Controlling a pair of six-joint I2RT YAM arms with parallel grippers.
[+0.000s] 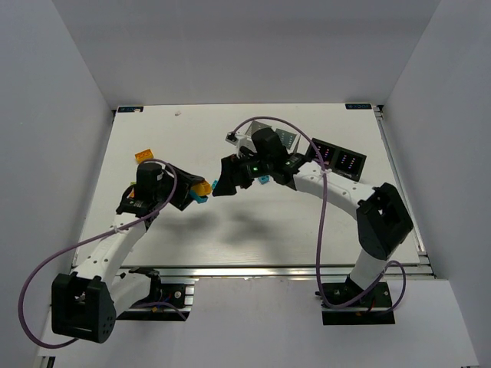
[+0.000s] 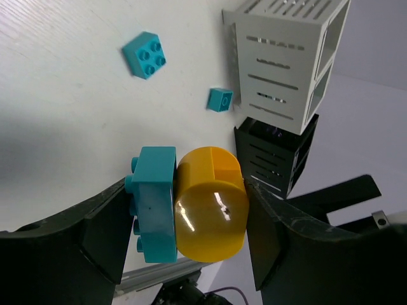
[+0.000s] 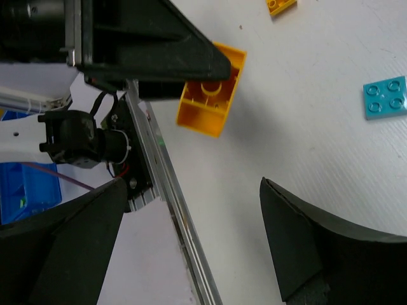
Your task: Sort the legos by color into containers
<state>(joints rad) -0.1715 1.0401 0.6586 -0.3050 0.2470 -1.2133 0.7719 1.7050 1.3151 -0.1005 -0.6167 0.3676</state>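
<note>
Pinching two colours at once, the left gripper [image 2: 187, 200] clamps a cyan brick [image 2: 154, 204] and a rounded orange brick [image 2: 211, 204] side by side. Released together, both would likely land in one compartment. Just opposite, the right gripper [image 3: 191, 187] gapes empty and could knock them loose. Beyond lie a loose cyan brick [image 2: 145, 54] and a smaller cyan piece [image 2: 220, 100]. Farther off stand the black container [image 2: 273, 159] and the white container [image 2: 286, 57], with the right arm [image 1: 337, 192] in the way.

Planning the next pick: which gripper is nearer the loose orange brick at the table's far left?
Left. The left gripper sits right of the brick; the right gripper is farther right.
</note>
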